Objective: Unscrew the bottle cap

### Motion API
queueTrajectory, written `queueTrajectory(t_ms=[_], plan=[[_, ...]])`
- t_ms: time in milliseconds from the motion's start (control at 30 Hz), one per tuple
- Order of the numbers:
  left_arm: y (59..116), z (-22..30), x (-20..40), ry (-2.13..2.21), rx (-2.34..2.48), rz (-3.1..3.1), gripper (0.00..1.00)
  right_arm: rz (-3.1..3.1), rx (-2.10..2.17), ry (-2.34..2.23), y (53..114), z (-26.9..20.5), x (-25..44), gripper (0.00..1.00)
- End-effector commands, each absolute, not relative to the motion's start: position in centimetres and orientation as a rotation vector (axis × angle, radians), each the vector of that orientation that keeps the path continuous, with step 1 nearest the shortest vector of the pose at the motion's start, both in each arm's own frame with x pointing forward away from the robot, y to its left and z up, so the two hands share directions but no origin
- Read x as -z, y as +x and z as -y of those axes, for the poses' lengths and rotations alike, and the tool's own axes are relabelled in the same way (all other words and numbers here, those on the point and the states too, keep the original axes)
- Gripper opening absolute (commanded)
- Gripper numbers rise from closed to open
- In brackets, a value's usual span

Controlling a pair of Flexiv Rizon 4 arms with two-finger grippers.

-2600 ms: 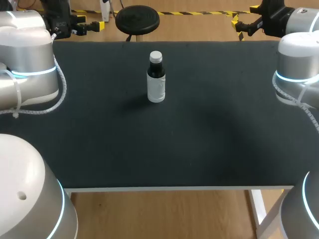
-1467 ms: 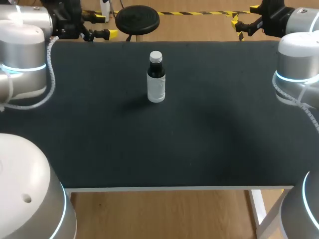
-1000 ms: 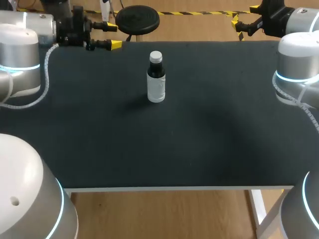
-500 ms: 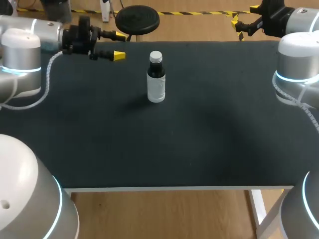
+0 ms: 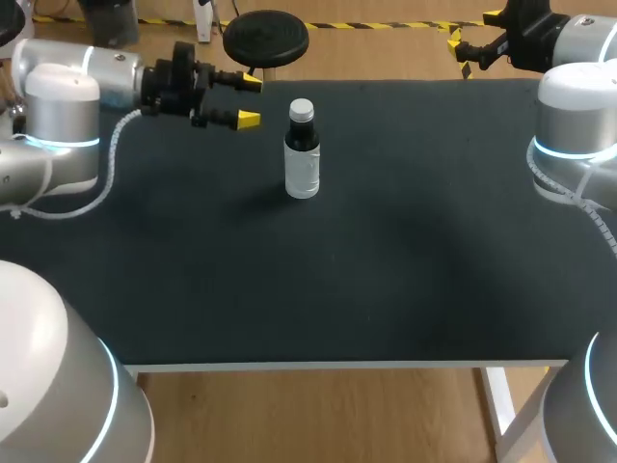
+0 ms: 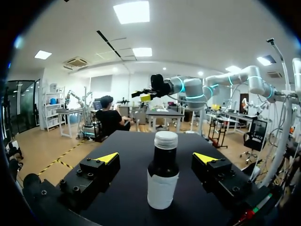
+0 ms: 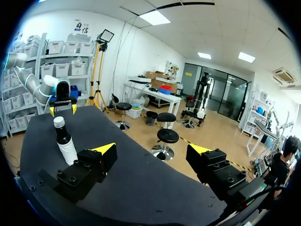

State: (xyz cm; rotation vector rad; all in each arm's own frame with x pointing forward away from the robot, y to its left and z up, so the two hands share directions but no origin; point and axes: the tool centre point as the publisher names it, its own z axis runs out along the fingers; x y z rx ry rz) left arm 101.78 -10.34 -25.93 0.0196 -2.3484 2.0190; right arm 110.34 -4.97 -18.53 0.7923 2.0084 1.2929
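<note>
A small dark bottle (image 5: 303, 154) with a white label and a pale cap (image 5: 302, 108) stands upright on the black table (image 5: 386, 270), towards the far middle. My left gripper (image 5: 250, 101) hovers just left of it low over the table, open, fingers pointing at the bottle without touching. In the left wrist view the bottle (image 6: 163, 174) stands just ahead of my left gripper (image 6: 157, 157), lined up with the gap. My right gripper (image 5: 472, 31) is open past the far right corner, holding nothing. From the right gripper (image 7: 152, 149) the bottle (image 7: 65, 143) is far off to one side.
The table carries nothing besides the bottle. Its far edge runs just behind the left gripper. My right arm's grey links (image 5: 574, 125) stand at the right edge, and my left arm's body (image 5: 58, 116) stands at the left edge.
My left arm has swung in from the far left corner towards the bottle, and its open fingers now sit close beside the bottle. The right arm and the bottle have not moved.
</note>
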Motion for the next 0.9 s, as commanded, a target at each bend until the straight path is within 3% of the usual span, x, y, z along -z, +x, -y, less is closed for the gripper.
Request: queueTrajectory(t_ms=[33, 900], plan=[[101.5, 11.3, 26.8, 0.019, -2.033, 2.325, 1.0, -2.011, -1.291, 0.793, 110.4, 5.0, 18.5, 1.0], [100.0, 15.8, 28.4, -0.041, -1.997, 2.261, 1.0, -2.011, -1.291, 0.793, 110.4, 5.0, 18.5, 1.0]])
